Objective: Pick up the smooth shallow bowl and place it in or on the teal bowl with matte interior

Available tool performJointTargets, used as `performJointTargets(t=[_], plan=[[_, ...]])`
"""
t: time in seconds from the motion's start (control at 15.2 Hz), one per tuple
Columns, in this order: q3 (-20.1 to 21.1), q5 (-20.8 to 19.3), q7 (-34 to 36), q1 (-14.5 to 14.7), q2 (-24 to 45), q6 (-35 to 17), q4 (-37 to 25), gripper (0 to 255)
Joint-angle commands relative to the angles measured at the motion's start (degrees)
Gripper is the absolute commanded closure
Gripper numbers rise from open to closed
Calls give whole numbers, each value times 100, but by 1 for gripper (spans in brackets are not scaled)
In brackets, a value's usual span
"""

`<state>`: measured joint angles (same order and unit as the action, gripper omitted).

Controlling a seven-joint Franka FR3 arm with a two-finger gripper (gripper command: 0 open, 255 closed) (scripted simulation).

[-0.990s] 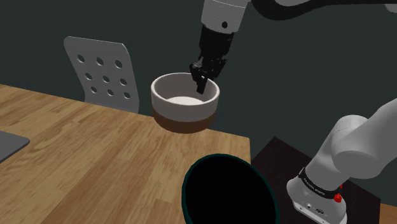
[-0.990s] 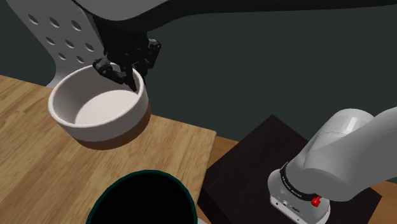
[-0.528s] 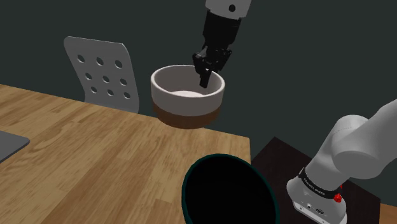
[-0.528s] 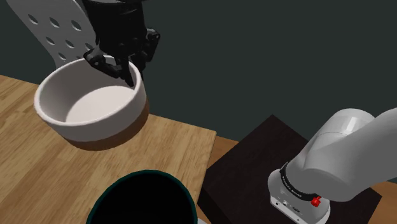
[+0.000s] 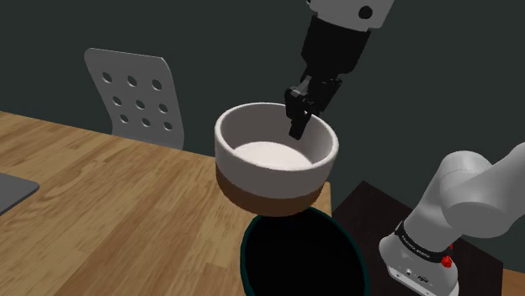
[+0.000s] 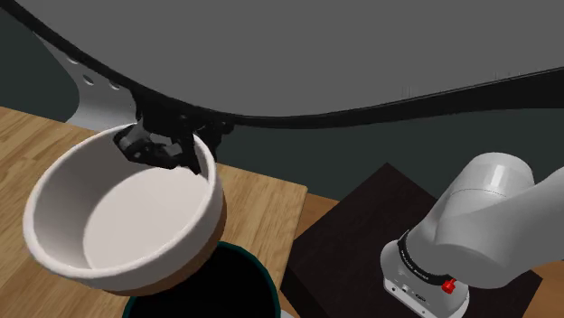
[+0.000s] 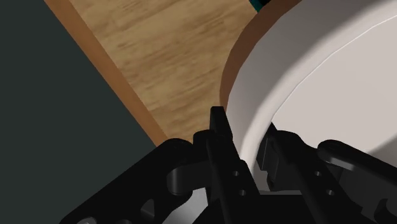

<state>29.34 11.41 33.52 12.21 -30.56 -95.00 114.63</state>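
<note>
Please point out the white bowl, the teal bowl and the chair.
white bowl (image 5: 269, 155), shoulder view, pale inner floor.
teal bowl (image 5: 307, 256), shoulder view, dark inside.
chair (image 5: 126, 66), shoulder view, backrest above the holes.

**Held bowl over teal bowl: condition as found**

The round white bowl with smooth inside and a brown band around its base (image 5: 271, 165) is off the surface, opening upward. Its wall is clasped at the rim between the fingers of my black gripper (image 5: 299, 126), one inside and one outside. In the shoulder view, its brown base overlaps the far rim of the teal-rimmed bowl with a dull, near-black interior (image 5: 245, 251). I cannot tell whether the two touch. The teal bowl stands upright on the wooden table (image 5: 101, 193), near the table's corner.
</note>
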Motion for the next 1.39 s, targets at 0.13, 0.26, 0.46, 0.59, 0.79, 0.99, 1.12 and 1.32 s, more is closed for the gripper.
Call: performJointTargets(t=[0.13, 0.26, 0.46, 0.59, 0.79, 0.99, 1.12, 1.32], plan=[[184, 247, 364, 234, -454, 252, 130, 255], [302, 363, 569, 341, -626, 372, 141, 255], [412, 480, 712, 442, -793, 322, 324, 255], [434, 514, 701, 466, -844, 184, 511, 255], [473, 566, 685, 501, -912, -24, 783, 255], [518, 618, 673, 533, -968, -233, 1044, 255], [551, 654, 666, 554, -1000, -373, 1214, 255], [607, 708, 656, 583, -1038, -584, 1460, 255]])
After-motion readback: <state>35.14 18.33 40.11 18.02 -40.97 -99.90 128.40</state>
